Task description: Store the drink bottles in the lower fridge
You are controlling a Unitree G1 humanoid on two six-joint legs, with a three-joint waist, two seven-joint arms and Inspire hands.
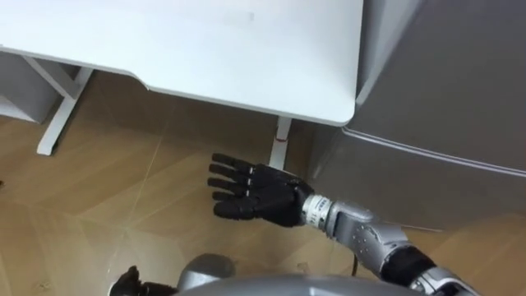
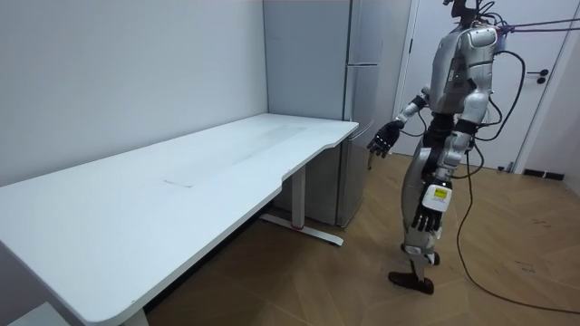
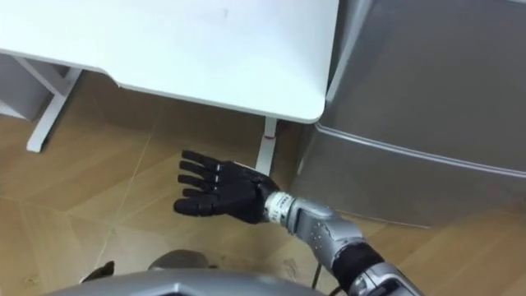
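The grey fridge stands at my right with both doors shut; a seam parts the upper door from the lower door. My right hand hovers open over the wooden floor, palm down and fingers spread, a little left of the lower door and holding nothing. In the room view this right hand is raised at waist height toward the fridge. My left hand hangs at my side with relaxed fingers and holds nothing.
A white desk runs along the wall, and its rounded corner nearly touches the fridge. A white desk leg stands just beyond my right hand. Behind me are a white door and open wooden floor.
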